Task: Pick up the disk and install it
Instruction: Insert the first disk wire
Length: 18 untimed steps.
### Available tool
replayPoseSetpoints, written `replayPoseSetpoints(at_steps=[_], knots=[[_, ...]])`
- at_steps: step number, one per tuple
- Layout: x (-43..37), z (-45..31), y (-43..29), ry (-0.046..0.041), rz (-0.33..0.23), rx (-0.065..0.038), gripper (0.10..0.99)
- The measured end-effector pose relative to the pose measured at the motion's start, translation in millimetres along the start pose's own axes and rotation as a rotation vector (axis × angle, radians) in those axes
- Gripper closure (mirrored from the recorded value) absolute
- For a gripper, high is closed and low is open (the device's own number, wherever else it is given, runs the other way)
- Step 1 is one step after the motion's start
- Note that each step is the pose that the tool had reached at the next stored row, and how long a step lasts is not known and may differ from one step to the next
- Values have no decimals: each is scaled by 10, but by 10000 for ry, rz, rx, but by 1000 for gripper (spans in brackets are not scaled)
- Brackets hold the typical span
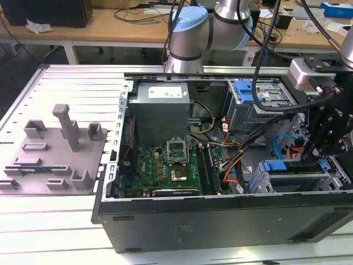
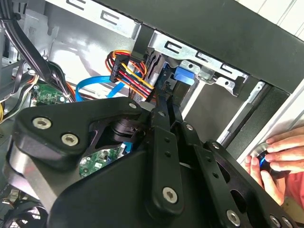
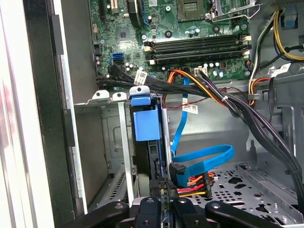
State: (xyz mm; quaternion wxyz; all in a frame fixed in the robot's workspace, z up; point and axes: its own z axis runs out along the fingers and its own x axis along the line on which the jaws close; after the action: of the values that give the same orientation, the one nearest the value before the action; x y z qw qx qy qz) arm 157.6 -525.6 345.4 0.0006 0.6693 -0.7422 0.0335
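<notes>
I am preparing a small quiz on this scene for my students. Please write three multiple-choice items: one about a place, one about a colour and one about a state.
1. Where does the grey plastic fixture tray with upright posts lie?
A. At the exterior view's left of the black metal computer case
B. Inside the case
C. On top of the arm

2. What colour is the plastic carrier bracket of the disk?
A. Red
B. Yellow
C. Blue

3. In what state is the case?
A. Closed by a panel
B. Open, with the green motherboard exposed
C. Upside down

Key: 1 A, the tray lies outside the case on that side; 2 C, the bracket is bright blue; 3 B, the board shows.
</notes>
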Motion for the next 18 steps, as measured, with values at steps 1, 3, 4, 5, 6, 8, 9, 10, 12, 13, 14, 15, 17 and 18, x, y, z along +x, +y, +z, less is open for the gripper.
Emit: replayPoseSetpoints(at_steps=[1, 3, 4, 5, 6, 8, 9, 10, 12, 13, 14, 15, 17, 18], knots=[[1, 1, 0, -2, 0, -1, 918], [5, 2, -1, 0, 0, 0, 918], [8, 2, -1, 1, -1, 0, 918], [10, 2, -1, -1, 0, 0, 918], [11, 3, -1, -2, 0, -1, 918], [11, 5, -1, 0, 0, 0, 918], [12, 6, -1, 1, 0, 0, 918], [12, 8, -1, 1, 1, 0, 918], [11, 14, -1, -1, 1, 0, 918], [11, 16, -3, 0, 0, 0, 918], [11, 19, -4, 0, 0, -1, 918], [10, 21, -5, -1, 0, -1, 918], [10, 30, -5, -1, 0, -2, 918], [9, 38, -5, 2, 0, -1, 918]])
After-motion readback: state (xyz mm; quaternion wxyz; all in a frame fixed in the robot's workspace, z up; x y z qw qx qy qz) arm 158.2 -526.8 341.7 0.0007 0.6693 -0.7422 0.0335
